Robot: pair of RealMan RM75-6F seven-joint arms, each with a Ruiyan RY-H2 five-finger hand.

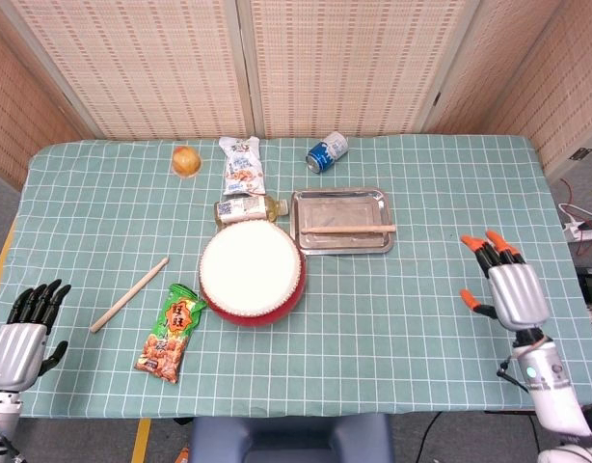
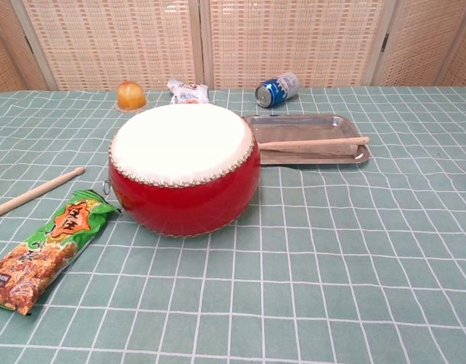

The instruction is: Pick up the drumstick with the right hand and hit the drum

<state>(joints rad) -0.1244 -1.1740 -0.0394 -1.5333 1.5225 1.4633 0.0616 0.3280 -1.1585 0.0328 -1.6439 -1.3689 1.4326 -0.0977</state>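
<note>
A red drum [image 1: 251, 273] [image 2: 184, 168] with a white skin stands mid-table. One wooden drumstick [image 1: 349, 229] [image 2: 313, 142] lies across a metal tray [image 1: 340, 207] [image 2: 306, 121] to the drum's right. A second drumstick [image 1: 129, 294] [image 2: 34, 192] lies on the cloth left of the drum. My right hand [image 1: 502, 285] is at the table's right front edge, fingers spread, holding nothing, far from the tray. My left hand [image 1: 24, 328] hovers off the front left corner, fingers apart and empty. Neither hand shows in the chest view.
A green snack bag [image 1: 171, 333] [image 2: 48, 247] lies in front of the drum's left side. Behind the drum are a bottle [image 1: 244, 208], a snack packet [image 1: 243, 165] [image 2: 187, 91], an orange [image 1: 186, 160] [image 2: 131, 96] and a blue can [image 1: 327, 151] [image 2: 278, 88].
</note>
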